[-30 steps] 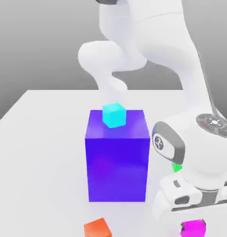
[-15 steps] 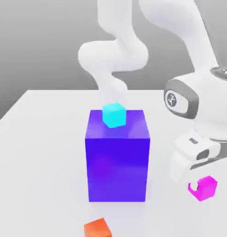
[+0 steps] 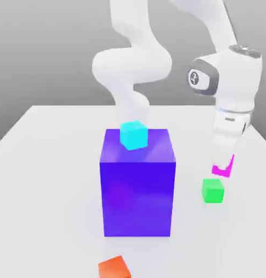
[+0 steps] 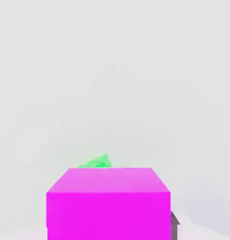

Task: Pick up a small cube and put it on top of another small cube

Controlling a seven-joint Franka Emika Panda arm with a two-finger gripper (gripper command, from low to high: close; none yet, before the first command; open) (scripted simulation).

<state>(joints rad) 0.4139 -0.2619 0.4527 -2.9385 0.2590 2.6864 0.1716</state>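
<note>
My gripper point(image 3: 224, 165) pinches the pink cube point(image 3: 223, 166) just above the green cube point(image 3: 213, 190) — slightly off-center, so releasing here could topple it onto the desk point(image 3: 48, 163).

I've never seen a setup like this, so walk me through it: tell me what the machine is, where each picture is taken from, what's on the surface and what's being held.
This is a computer simulation, not a real room. The white jointed machine is a robot arm ending in a two-finger gripper. One picture comes from a camera standing off the arm; the other from a camera on the hand itself, looking past what it carries.

On the pale table stands a big blue-purple block with a cyan small cube on top. An orange-red small cube lies near the front edge. A small green cube sits on the exterior view's right of the block.

The gripper holds a small magenta cube in the air, just above the green one and apart from it. In the hand view the magenta cube is large, with a sliver of green behind it.
</note>
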